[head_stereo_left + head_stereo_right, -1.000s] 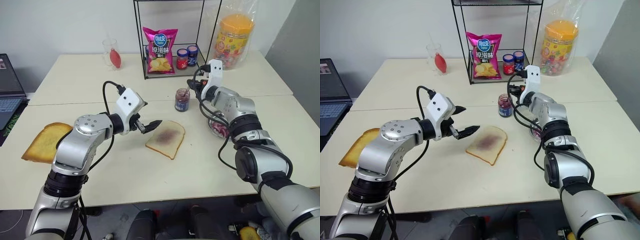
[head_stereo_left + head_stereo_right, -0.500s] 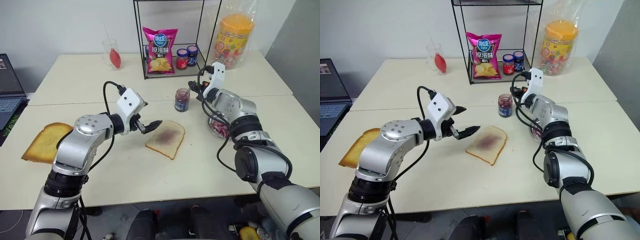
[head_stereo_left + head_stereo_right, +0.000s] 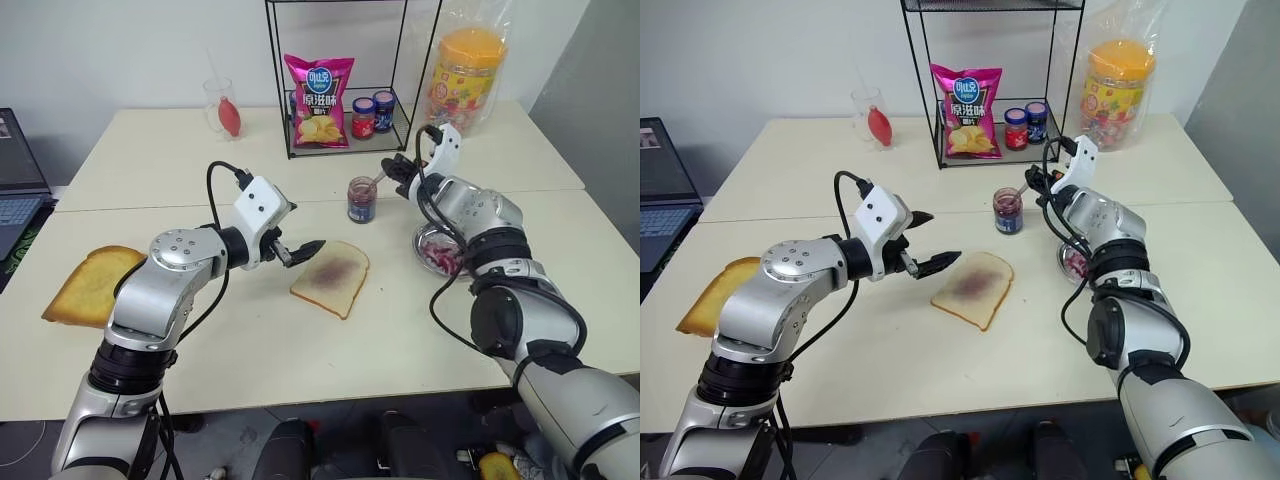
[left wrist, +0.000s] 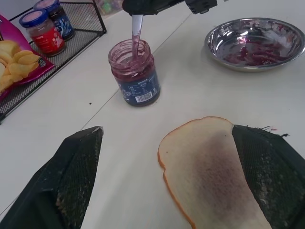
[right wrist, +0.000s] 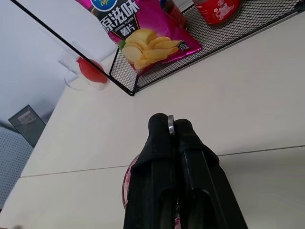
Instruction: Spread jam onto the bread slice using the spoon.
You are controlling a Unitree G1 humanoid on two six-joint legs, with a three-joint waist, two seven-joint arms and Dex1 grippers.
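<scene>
Cream tabletop (image 3: pixel 300 350) carries a black wire rack (image 3: pixel 340 75).

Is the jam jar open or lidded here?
Open. The jar stands upright with no lid on it, and the spoon, held by the right gripper, dips through its mouth.

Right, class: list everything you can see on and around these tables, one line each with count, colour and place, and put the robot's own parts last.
bread slice: 1, pale with a purple stain, table centre
jam jar: 1, clear glass with dark jam, behind the bread slice
spoon: 1, silver, bowl down in the jam jar
toasted slice: 1, golden brown, table's left edge
metal bowl: 1, silver, smeared purple, right of the bread slice
wire rack: 1, black, back of table
chip bag: 1, pink, in the wire rack
small jars: 2, blue lids, in the wire rack
candy tub: 1, orange lid, back right
laptop: 1, dark, far left
left gripper: open, beside the bread slice
right gripper: shut on spoon, over the jam jar
</scene>
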